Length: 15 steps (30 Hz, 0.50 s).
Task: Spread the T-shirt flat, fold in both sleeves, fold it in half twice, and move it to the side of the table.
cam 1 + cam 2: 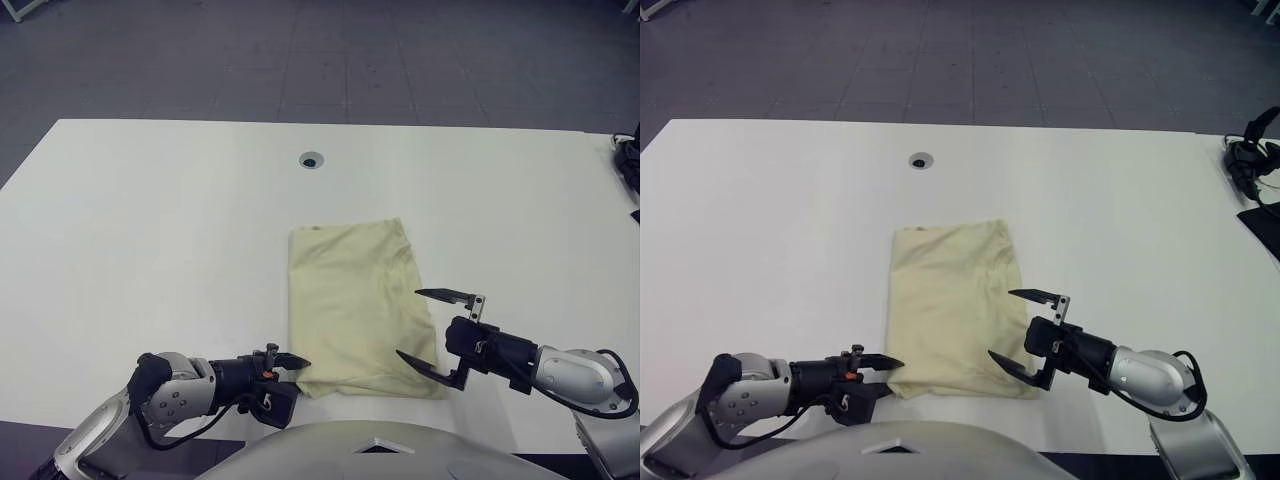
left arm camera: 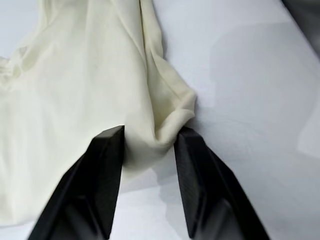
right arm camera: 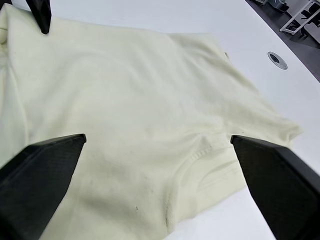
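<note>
Left wrist view: left fingers [image 2: 107, 160] clamp the limp, light T-shirt's [image 2: 75, 90] corner; right fingers [image 1: 448, 295] gape at the other corner.

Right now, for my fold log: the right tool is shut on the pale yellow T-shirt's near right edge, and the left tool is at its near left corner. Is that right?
Not quite. The right tool is wide open, not shut, with its fingers spread over the pale yellow T-shirt at the near right edge, as the right wrist view shows. The left tool is at the near left corner, as stated.

T-shirt [image 1: 350, 300] on table [image 1: 150, 230]; L gripper [image 1: 296, 364] near-left corner; R gripper [image 1: 410, 323] right edge.
</note>
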Tool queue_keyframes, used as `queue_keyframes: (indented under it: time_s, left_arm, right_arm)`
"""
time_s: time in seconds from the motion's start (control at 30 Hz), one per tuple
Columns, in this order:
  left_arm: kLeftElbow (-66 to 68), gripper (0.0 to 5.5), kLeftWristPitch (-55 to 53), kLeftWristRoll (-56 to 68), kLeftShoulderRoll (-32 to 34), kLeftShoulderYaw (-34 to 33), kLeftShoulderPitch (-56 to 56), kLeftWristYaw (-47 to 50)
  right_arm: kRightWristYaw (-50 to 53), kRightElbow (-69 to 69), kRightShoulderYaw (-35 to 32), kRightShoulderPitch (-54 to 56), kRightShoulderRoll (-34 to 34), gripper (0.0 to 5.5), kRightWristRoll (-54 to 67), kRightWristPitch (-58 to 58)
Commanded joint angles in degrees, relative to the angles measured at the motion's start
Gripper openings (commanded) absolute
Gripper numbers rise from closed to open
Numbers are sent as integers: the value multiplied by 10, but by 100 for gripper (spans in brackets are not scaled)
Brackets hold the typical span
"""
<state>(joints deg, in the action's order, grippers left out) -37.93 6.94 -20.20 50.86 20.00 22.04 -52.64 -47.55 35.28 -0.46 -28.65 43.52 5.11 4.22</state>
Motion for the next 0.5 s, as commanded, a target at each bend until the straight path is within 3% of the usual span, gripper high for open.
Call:
queue_keyframes:
  time_s: [0.03,0.23,0.5]
  left_arm:
    - [-7,98,-9,1,12,0,10,-11]
    - [-8,7,-9,-15,9,0,0,-14]
    - [-7,7,-11,-13,4,1,-6,-15]
  right_arm:
    - [-3,7,-4,-2,8,540,1,-1]
    - [-5,6,-6,-2,11,540,2,-1]
    - [-17,7,-34,-13,27,540,11,-14]
